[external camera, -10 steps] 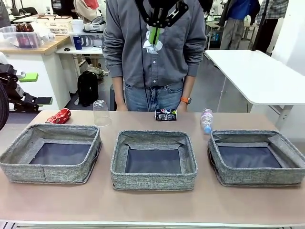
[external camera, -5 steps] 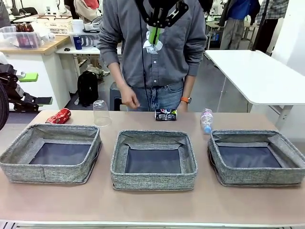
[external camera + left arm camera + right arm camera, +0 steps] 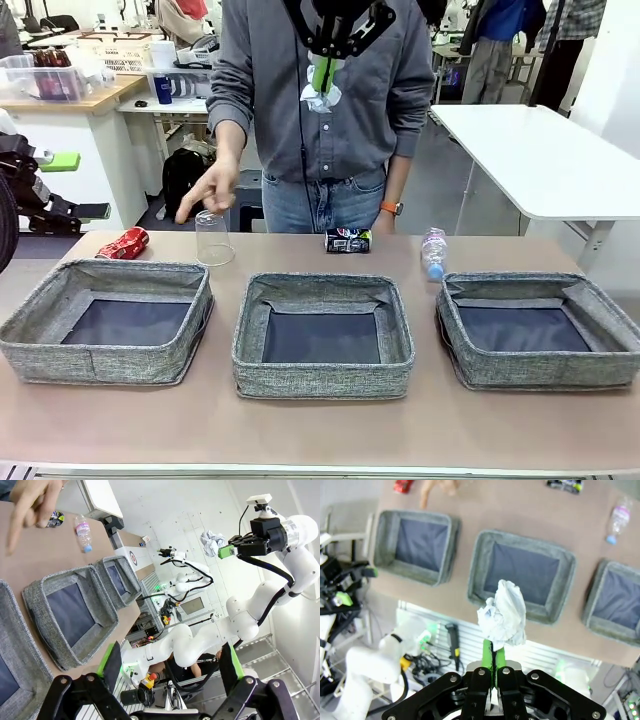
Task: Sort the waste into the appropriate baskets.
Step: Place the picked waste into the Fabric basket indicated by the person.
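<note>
The right gripper (image 3: 492, 650) has its green pads pressed together, pinching the crumpled white paper ball (image 3: 504, 612). The ball is a loose, creased wad with greyish folds that juts out past the fingertips.

Well below these jaws lies the tan table (image 3: 320, 425), with three grey woven baskets in a row. Each has soft walls and a darker flat bottom. The middle basket (image 3: 320, 378) sits roughly under the jaws, with the left basket (image 3: 90, 362) and the right basket (image 3: 545, 368) to either side.

Beyond the baskets, on the person's side, are four pieces of waste:
- A red can (image 3: 124, 243) lies on its side.
- A clear plastic cup (image 3: 213, 238) stands upside down.
- A dark printed can (image 3: 348, 240) lies on its side.
- A clear water bottle (image 3: 433, 252) lies with its blue cap toward the baskets.

The person's hand (image 3: 212, 190) hangs just over the cup; whether it touches is unclear. Farther back stand a white table (image 3: 540, 160) and cluttered shelves.

The left gripper (image 3: 171, 661), off beside the left basket, has its jaws spread wide with nothing between them.
</note>
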`<state>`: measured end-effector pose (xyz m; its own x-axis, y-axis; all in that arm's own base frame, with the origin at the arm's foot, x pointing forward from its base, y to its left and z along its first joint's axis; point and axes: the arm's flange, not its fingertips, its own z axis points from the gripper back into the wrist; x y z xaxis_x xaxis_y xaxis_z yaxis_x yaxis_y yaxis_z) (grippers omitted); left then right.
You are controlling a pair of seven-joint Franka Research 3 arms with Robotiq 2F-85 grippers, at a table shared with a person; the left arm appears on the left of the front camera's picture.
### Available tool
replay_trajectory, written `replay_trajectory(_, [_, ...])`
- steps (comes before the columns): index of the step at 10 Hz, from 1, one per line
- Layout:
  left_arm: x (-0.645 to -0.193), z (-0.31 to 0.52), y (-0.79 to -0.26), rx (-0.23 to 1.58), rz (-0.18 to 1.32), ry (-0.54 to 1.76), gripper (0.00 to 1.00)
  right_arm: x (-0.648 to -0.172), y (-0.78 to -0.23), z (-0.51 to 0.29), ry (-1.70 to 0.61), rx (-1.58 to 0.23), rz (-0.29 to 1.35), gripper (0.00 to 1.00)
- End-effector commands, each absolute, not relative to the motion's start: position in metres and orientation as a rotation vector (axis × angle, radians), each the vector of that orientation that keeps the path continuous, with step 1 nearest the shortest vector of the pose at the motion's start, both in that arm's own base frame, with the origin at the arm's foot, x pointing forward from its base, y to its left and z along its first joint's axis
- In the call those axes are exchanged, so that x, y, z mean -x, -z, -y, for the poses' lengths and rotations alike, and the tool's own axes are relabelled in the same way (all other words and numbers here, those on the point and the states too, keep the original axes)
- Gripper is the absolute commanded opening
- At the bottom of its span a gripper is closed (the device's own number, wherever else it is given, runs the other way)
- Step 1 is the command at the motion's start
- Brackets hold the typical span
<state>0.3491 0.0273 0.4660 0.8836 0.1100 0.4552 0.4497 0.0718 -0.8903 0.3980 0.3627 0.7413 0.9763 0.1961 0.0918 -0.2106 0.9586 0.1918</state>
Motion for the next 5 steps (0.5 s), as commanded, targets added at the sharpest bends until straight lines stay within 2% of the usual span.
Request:
replay_trajectory(1, [-0.3496,-0.0256,-0.4671,1.509,0.483,0.284,1.0,-0.3954,-0.7399,-0.3631,-0.204,-0.21,0.075,0.0])
replay_trajectory(5, [-0.3496,-0.0256,-0.4671,1.509,0.483,0.284,1.0,-0.3954,-0.7399,-0.3631,-0.204,-0.21,0.075,0.0])
